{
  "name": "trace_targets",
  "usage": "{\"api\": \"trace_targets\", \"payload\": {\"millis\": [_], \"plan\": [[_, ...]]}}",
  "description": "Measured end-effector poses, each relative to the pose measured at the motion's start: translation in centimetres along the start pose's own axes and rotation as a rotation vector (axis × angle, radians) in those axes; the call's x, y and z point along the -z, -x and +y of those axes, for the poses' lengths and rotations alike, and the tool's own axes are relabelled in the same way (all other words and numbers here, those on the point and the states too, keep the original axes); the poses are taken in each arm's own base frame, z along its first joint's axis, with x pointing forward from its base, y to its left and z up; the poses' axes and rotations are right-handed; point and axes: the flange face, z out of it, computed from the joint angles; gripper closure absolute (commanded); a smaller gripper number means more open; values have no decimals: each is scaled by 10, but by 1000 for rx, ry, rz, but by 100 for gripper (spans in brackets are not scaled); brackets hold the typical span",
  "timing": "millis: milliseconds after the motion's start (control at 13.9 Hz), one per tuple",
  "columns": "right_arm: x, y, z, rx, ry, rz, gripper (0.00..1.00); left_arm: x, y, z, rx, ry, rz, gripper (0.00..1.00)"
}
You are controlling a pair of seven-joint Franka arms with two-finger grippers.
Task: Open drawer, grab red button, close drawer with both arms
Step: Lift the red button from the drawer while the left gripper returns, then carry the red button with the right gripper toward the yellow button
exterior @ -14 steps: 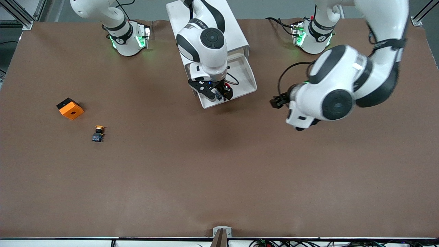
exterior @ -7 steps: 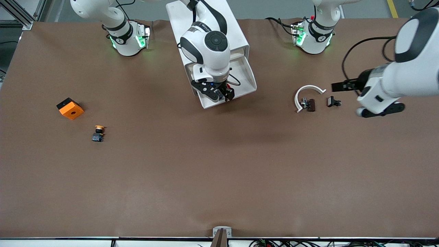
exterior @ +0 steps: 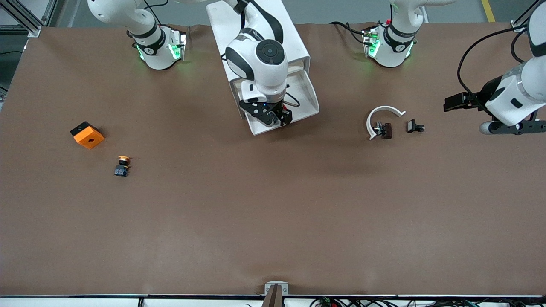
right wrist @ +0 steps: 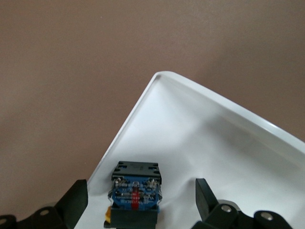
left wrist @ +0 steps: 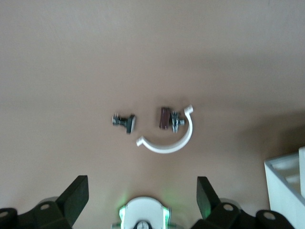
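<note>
The right claw (exterior: 273,117) hangs spread over the open drawer (exterior: 305,100), straddling the button (right wrist: 136,198). The left claw (exterior: 509,127), spread and empty, waits above the worktop (exterior: 273,213).

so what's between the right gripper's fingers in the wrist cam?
The button, lying in the open drawer. The right gripper is open, fingers either side of it, not touching. Right wrist view shows it.

Both arms are glossy white with black joint bands and round black caps; the bases glow green (small lights near each mount). Loose black cables loop along them, and each ends in black fingers (left wrist: 74,198).
</note>
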Motion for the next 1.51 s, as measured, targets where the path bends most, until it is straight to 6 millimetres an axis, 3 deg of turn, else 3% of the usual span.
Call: {"api": "trace_targets", "payload": {"millis": [144, 360, 719, 1007, 1223, 1510], "plan": [[1, -1, -1, -1, -4, 1, 58, -1, 22, -15, -1, 10, 44, 0], [8, -2, -4, -3, -20, 2, 98, 16, 43, -24, -21, 16, 104, 0], [13, -5, -6, -8, -25, 4, 100, 43, 52, 25, -99, -10, 166, 0], [49, -34, -11, -31, -8, 5, 100, 62, 56, 30, -108, -10, 195, 0], [82, -85, 2, 28, 20, -11, 100, 69, 56, 31, -111, -10, 208, 0], [113, -205, 51, 180, 57, -60, 100, 72, 54, 32, -113, -10, 212, 0]]}}
